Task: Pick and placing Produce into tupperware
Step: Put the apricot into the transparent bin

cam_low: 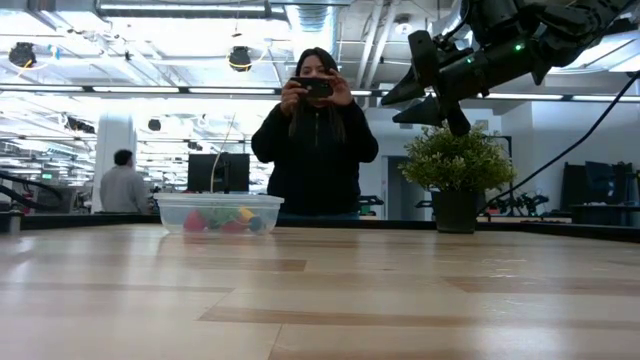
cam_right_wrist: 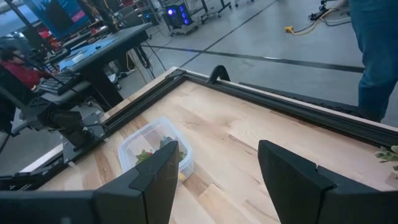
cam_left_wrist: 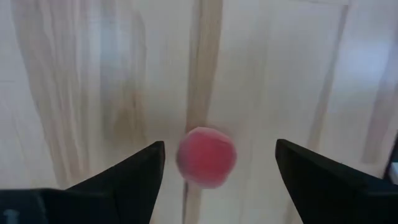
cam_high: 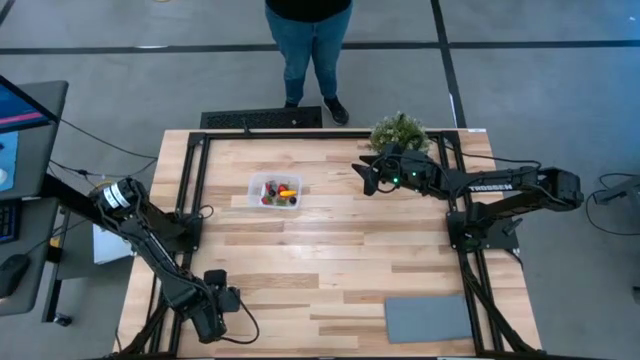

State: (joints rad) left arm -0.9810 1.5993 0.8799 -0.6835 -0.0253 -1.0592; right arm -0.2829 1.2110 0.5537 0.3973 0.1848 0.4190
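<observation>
Here the right gripper (cam_high: 362, 176) hangs with fingers spread wide and empty above the table, right of the tupperware (cam_high: 275, 191) holding the produce (cam_high: 279, 192), while the left gripper (cam_high: 225, 312) waits, also open, a red round piece showing between its fingers, at the near edge.

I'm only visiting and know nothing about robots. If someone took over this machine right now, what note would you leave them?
Left gripper: open, low at the table's near-left corner, a blurry red round piece showing between its fingers; whether it lies on the wood or hangs there is unclear.
Right gripper: open, empty, raised above the table beside the potted plant.
Tupperware: far-left of centre on the table, lid off, holding several produce pieces, red, yellow and green.
Done: most produce appears boxed.
Left: check the red piece by the left gripper; it may yet need placing.
</observation>
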